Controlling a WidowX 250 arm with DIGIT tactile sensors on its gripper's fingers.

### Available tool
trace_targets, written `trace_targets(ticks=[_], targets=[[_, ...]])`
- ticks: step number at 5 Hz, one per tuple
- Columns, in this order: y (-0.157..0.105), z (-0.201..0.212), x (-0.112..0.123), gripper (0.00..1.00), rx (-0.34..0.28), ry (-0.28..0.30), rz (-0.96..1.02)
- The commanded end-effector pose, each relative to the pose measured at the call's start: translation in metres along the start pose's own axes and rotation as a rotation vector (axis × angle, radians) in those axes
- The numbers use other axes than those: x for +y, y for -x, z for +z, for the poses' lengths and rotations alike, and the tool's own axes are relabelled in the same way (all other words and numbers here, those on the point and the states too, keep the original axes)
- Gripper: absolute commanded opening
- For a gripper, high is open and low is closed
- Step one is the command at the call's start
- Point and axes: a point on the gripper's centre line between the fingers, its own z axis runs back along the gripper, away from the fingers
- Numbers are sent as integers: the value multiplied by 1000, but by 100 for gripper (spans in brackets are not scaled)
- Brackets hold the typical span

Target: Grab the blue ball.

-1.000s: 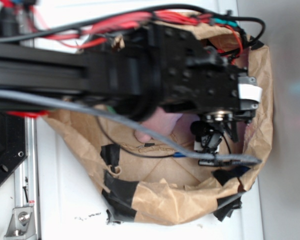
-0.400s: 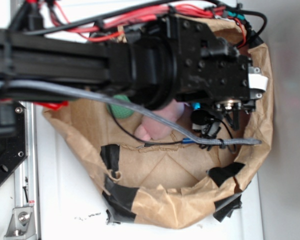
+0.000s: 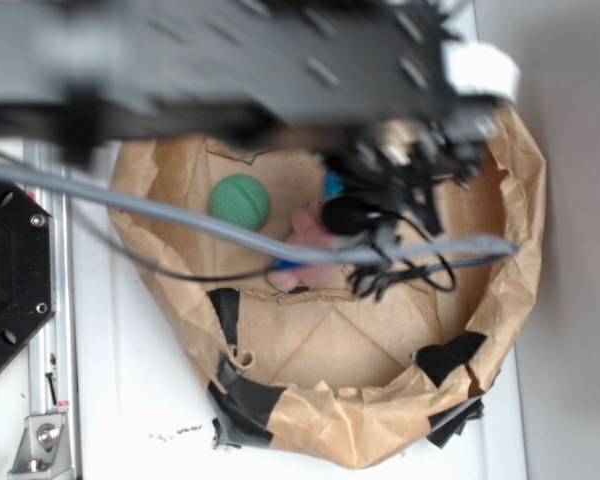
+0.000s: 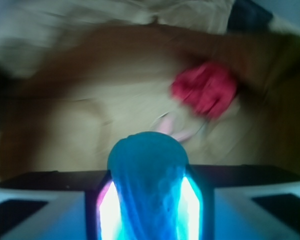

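Across the middle of the exterior view sits the crumpled paper basin (image 3: 520, 215), patched with black tape, and the blurred arm spans its far side. Inside lie the green ball (image 3: 239, 199) at left and a pink toy (image 3: 305, 235) near centre. Smallest, the blue ball (image 4: 147, 187) fills the wrist view, pinched between the gripper (image 4: 148, 200) fingers (image 4: 191, 202) (lit bright either side). I judge the grab made; next is a steady hold while lifting clear. Being elongated, the ball has a long axis, running up and down the wrist view.
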Motion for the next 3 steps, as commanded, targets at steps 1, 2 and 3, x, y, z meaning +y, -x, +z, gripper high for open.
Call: trace_targets(ticks=[1, 2, 3], targets=[[20, 45, 4, 0, 26, -54, 103], [21, 38, 6, 0, 20, -77, 119], [21, 27, 14, 0, 18, -67, 165]])
